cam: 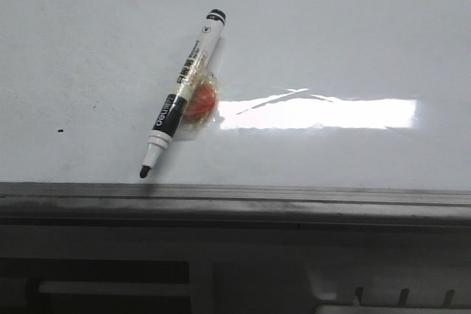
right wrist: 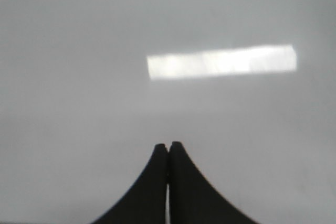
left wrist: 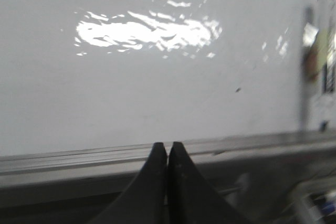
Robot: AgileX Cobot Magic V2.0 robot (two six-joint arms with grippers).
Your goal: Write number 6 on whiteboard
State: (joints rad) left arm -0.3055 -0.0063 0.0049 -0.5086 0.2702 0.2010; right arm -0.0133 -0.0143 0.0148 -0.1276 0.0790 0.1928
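A: Start at the left. What is the left gripper (left wrist: 168,145) doing?

B: Its two dark fingers are pressed tip to tip, with nothing between them. They sit over the grey frame (left wrist: 79,156) of the board (left wrist: 157,103), at the near edge.

A: And past those fingers?

B: Bare white board with a bright glare patch. A small black dot (left wrist: 238,89) lies ahead of the tips and off to one side, and farther that way a blurred marker (left wrist: 315,61) stands at the edge of the wrist view.

A: How does the marker look from the front?

B: The marker (cam: 180,97) lies flat on the board (cam: 331,34), slanted, uncapped, its black tip toward the frame (cam: 235,196) and just short of it. Something orange wrapped in clear tape (cam: 200,101) is stuck to its barrel. The dot (cam: 60,131) is well to its left. Neither gripper shows in that view.

A: The right gripper (right wrist: 168,145)?

B: Closed too, fingertips meeting, empty. Ahead of it there is only plain board (right wrist: 79,51) and a strip of reflected light.

A: Any 6 on the board?

B: I can't make out any drawn line in the three views.
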